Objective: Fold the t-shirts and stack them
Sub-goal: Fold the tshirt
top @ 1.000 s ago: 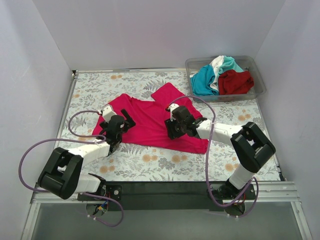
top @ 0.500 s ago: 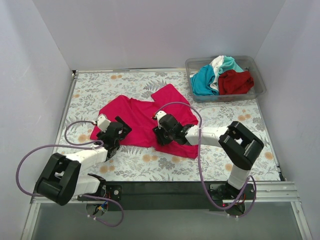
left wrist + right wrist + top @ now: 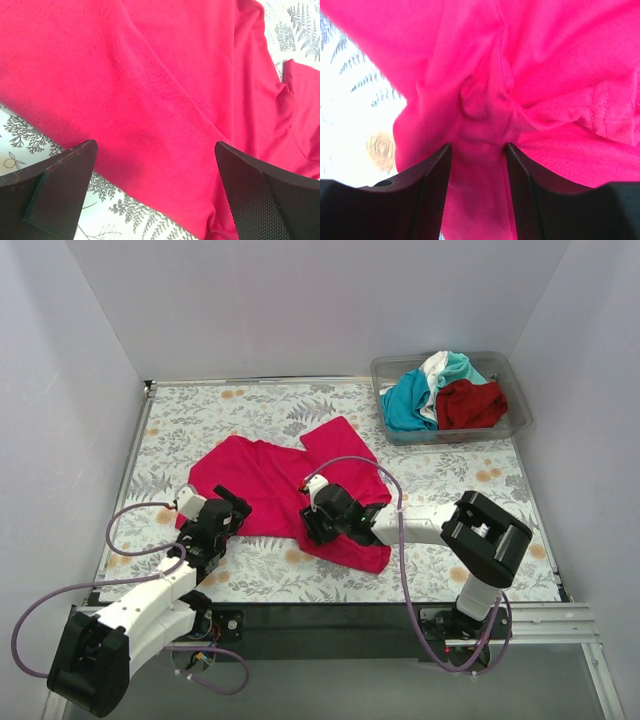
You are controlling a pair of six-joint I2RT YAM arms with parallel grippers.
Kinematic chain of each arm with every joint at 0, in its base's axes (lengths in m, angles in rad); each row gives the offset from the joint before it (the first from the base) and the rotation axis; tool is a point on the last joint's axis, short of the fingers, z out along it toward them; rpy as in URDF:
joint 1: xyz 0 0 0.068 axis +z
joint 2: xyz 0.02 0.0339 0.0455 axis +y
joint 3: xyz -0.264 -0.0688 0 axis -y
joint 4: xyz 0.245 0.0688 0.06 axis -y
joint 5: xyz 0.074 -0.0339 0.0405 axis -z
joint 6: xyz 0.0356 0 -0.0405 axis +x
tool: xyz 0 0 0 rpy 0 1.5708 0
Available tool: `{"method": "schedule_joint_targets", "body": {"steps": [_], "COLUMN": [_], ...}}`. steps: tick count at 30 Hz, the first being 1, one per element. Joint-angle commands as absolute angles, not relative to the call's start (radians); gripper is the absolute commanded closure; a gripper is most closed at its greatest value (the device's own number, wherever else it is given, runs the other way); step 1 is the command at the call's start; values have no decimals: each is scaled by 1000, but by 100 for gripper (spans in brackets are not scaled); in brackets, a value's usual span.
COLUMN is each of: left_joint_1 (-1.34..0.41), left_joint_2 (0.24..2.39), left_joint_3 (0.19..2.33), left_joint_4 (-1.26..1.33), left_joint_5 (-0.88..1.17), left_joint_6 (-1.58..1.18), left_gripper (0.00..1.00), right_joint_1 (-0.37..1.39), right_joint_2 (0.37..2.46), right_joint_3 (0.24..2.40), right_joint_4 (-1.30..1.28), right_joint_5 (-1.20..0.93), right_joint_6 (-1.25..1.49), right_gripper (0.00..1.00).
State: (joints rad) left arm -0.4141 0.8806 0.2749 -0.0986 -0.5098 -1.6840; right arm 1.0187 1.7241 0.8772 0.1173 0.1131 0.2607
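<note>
The magenta-pink t-shirt [image 3: 265, 475] lies spread and rumpled on the floral table; it also fills the left wrist view [image 3: 175, 85] and the right wrist view [image 3: 550, 60]. My right gripper [image 3: 312, 528] is part open on a bunched fold of its near hem [image 3: 477, 150]. My left gripper [image 3: 230, 508] is wide open over the shirt's near-left edge [image 3: 155, 146], holding nothing. The teal t-shirt [image 3: 405, 402], white t-shirt [image 3: 433, 367] and dark red t-shirt [image 3: 470, 404] lie crumpled in the bin.
A clear plastic bin [image 3: 521, 410] stands at the far right corner of the table. White walls close in the left, back and right sides. Purple cables loop from both arms over the near part of the table.
My right gripper has pulled the shirt's near hem leftward and nearer, bunching it. My left gripper has drawn back toward the near left, staying open.
</note>
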Motion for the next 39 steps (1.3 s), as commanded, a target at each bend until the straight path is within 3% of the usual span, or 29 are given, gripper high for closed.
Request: {"method": "schedule_joint_targets", "body": {"steps": [1,10,18,23,28,39], "left_joint_1": [-410,-410,-307,-166,-153,-130], "left_joint_2": [854,1020,1213,1449,1687,1867], "left_joint_3": [281,396,708,905,1047,1098], "left_joint_4": [-149,-6,89,129,179,233], "left_joint_5": [-540,-534,-397,-296,-252,-299], "left_joint_6": [-1690,-1551,-1284,-1165,-1071,-993], "left_gripper": [2,2,2,2,3,10], "right_joint_1": [1040,1040,1039,1029,1008,954], "right_joint_2": [1712,1617,1603,1537,1534,1471], "right_joint_3": [778,741,844,971,1032,943], "right_joint_4": [-63,-143,-163,-172,-172,-170], "right_joint_5": [89,185,199,239,224,227], "right_joint_6": [316,322,287,256,227,248], "right_gripper": [57,56,55,48,48,47]}}
